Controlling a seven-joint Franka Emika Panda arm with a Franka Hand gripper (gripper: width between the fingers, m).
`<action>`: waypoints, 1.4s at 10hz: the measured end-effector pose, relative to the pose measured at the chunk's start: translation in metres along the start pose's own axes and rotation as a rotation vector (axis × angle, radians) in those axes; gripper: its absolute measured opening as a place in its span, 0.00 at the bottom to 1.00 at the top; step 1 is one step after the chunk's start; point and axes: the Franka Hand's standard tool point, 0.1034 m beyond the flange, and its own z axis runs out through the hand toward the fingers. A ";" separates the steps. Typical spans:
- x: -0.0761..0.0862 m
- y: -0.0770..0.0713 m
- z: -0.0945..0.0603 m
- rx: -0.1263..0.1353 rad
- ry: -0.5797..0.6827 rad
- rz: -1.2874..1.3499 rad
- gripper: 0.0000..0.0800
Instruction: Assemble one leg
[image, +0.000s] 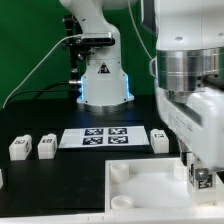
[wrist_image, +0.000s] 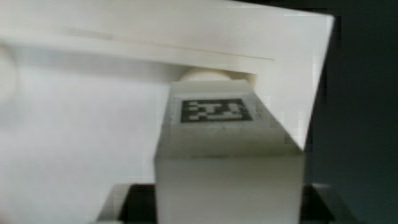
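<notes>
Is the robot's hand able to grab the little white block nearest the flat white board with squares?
Probably not yet: the hand seems to be clamping another small white tagged plastic block. The little white block beside the marker board stands uncovered, so an emptied hand likely could.

Obstacle: round post (image: 160, 139) near tray rim (image: 140, 163)
</notes>
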 end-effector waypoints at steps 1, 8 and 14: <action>-0.001 0.000 0.000 -0.007 0.002 0.105 0.37; -0.010 -0.001 0.002 0.035 0.017 -0.480 0.80; -0.007 -0.003 0.002 0.021 0.052 -1.236 0.81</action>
